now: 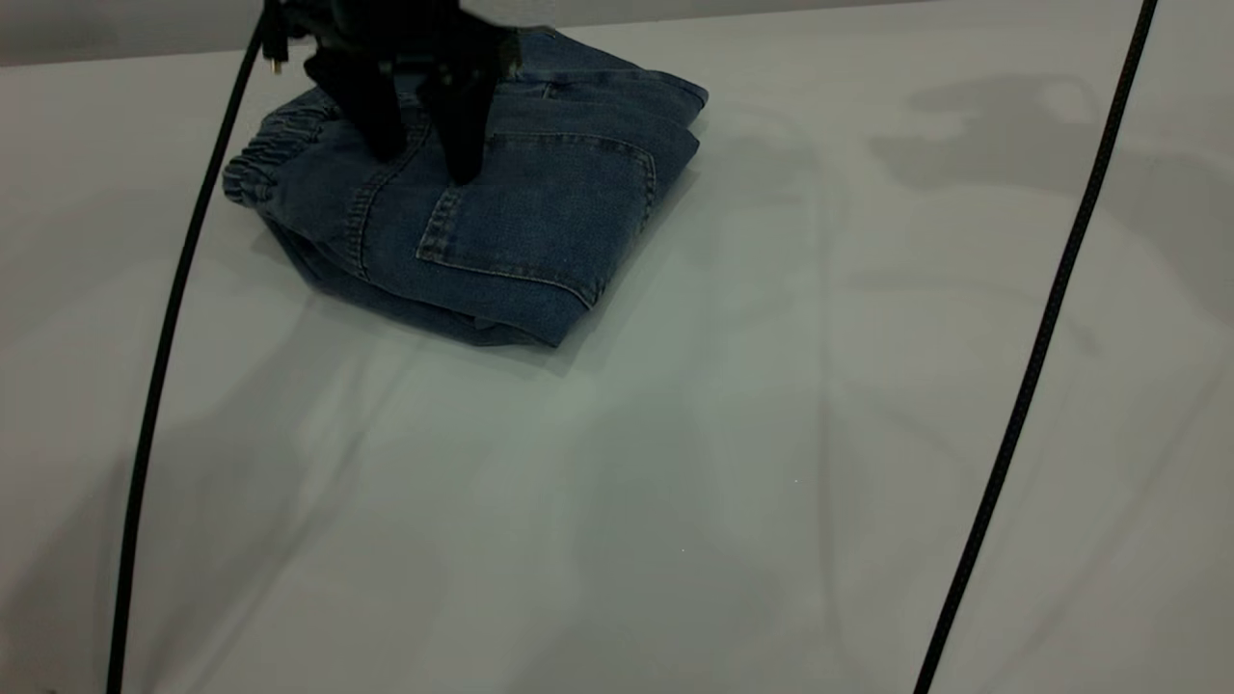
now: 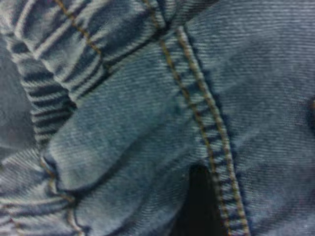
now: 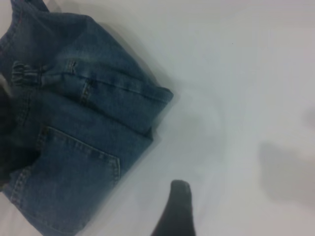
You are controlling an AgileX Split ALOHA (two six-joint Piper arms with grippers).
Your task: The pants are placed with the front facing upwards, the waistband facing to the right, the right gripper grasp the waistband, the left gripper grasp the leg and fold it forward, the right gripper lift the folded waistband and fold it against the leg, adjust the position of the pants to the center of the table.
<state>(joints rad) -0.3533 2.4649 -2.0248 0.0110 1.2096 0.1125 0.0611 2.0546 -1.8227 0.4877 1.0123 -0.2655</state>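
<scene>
Already folded into a thick bundle, the pants point(image 1: 501, 212) at the far left part of the table point(image 1: 733, 463), back pocket up and the waistband point(image 1: 265, 154) bunched along the bundle's left edge. Planted on top, the left gripper point(image 1: 424, 164), fingers spread wide and tips pressing into the denim beside a stitched seam, clamping nothing. Off to the side above bare table, the right gripper point(image 3: 176, 209), only one dark finger showing, opening impossible to tell.
</scene>
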